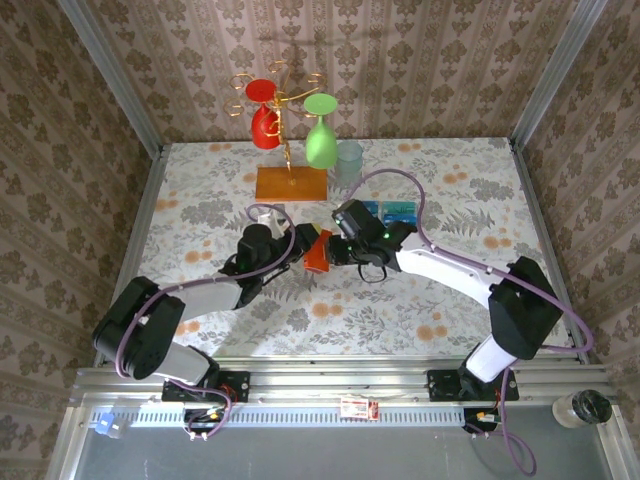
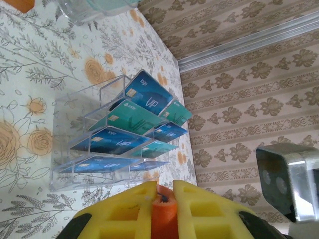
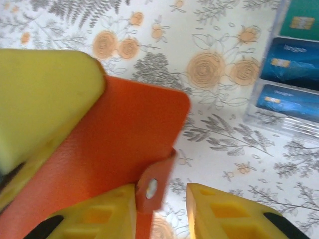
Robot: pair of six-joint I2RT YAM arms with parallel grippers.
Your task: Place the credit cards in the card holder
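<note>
Floral-patterned bench (image 1: 450, 300) stretches wide under both arms. Just beyond the right pincer (image 1: 332, 248), a clear plastic rack (image 1: 392, 211) sits on the bench, with blue and teal cards (image 2: 119, 142) tiered inside it. Farther out past the left pincer (image 1: 303, 245) stands a wooden-based stand (image 1: 291, 183), with a clear tumbler (image 1: 349, 162) just beside it.

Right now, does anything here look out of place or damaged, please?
Nothing damaged or spilled. One oddity: the card holder, pinched by the left gripper, has its snap tab hanging loose between the right gripper's open jaws.
</note>
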